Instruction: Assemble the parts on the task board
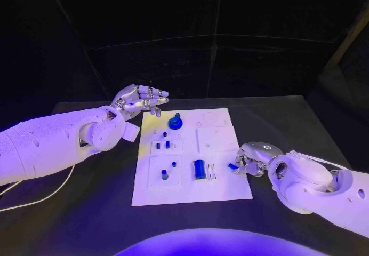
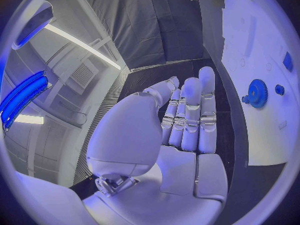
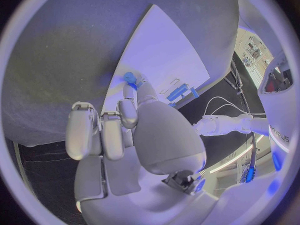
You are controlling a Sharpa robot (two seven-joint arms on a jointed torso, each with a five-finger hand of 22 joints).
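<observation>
Pinching a blue part (image 1: 232,166), right hand (image 1: 252,158) overhangs the task board (image 1: 219,140) edge.

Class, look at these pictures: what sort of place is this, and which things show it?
Probably a robotics lab test bench: a black table against dark backdrop panels, a white task board with small blue parts such as a gear, and a robot hand working at its edge.

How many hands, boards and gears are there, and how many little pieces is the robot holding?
Hands: 2, left hand and right hand
Board: 1
Gear: 1
Held part: 1
Total: 5
</observation>
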